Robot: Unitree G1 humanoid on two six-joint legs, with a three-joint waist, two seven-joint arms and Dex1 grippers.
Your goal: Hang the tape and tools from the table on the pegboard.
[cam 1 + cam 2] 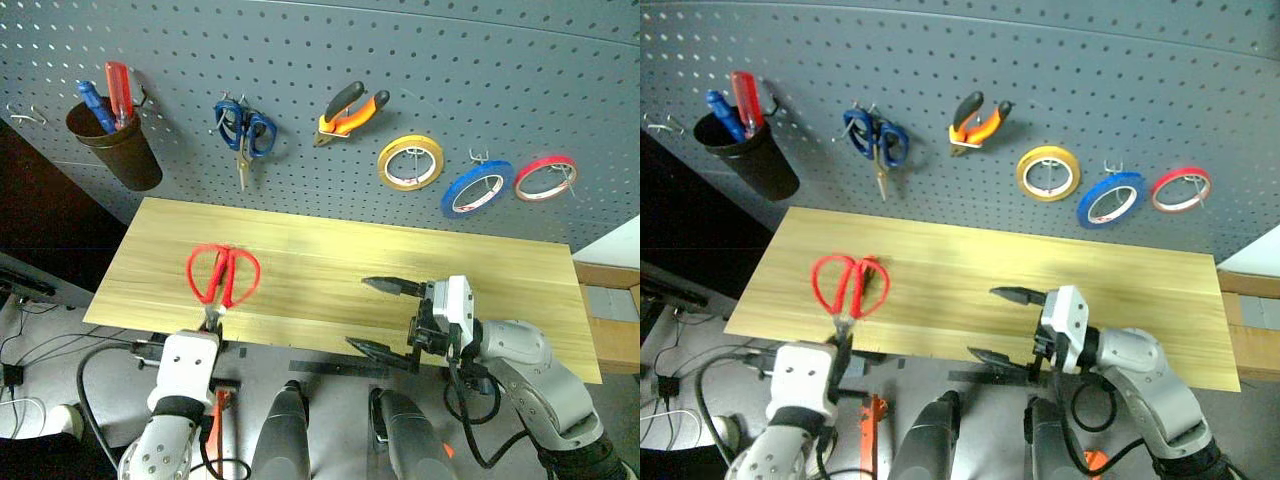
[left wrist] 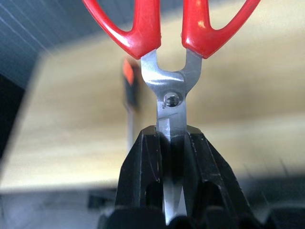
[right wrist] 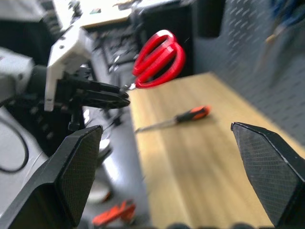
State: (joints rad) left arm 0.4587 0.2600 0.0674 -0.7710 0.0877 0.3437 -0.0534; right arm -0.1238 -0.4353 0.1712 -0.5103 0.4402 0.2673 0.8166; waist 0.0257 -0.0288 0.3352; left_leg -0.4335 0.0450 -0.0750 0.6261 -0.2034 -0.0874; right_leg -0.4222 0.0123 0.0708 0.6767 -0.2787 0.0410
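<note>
The red-handled metal scissors point(image 1: 222, 275) are clamped by their closed blades in the left gripper point(image 1: 212, 322), handles raised over the near left edge of the light wooden plank table point(image 1: 500, 280). A slim orange-and-black-handled screwdriver point(image 3: 177, 119) is seen lying on that table. Farther right, the right gripper point(image 1: 383, 316) is held with its jaws spread wide and empty, while the thin blue ring of tape point(image 1: 477, 188) is hung on the dark grey perforated pegboard point(image 1: 330, 50).

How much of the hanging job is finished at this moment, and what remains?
Done: the thin blue tape roll and the orange-and-black pliers hang on the dark grey pegboard. In hand: the left gripper is shut on the red-handled scissors. Left: the orange-and-black screwdriver lies on the light wooden table; the right gripper is open.
</note>
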